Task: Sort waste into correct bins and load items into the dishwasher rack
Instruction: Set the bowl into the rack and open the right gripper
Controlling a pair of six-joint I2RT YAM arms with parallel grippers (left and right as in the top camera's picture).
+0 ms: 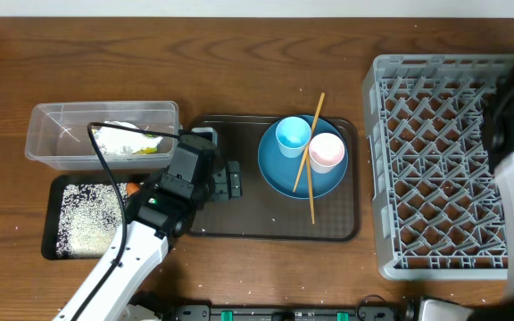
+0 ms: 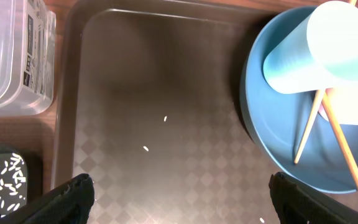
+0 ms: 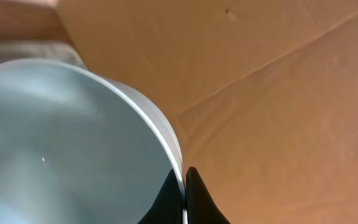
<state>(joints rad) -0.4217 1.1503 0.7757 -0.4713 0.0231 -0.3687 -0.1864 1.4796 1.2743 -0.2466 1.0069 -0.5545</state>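
My left gripper (image 2: 182,199) hangs open and empty over the brown serving tray (image 2: 135,74), where a few loose rice grains (image 2: 165,117) lie. To its right the blue plate (image 1: 279,174) carries a light blue cup (image 1: 293,135), a white-pink cup (image 1: 327,151) and two chopsticks (image 1: 310,152). The wrapper (image 1: 128,141) lies in the clear tub (image 1: 38,143). Rice (image 1: 87,217) fills the black tray (image 1: 53,218), with a bit of orange carrot (image 1: 132,188) at its edge. My right gripper (image 3: 185,171) is shut on the rim of the pale blue cup (image 3: 61,143). The right arm is over the rack (image 1: 435,169).
The brown serving tray (image 1: 239,218) sits between the two bins on the left and the grey rack on the right. Behind the cup, the right wrist view shows a brown cardboard surface (image 3: 278,93). Bare wooden table (image 1: 239,53) runs along the far side.
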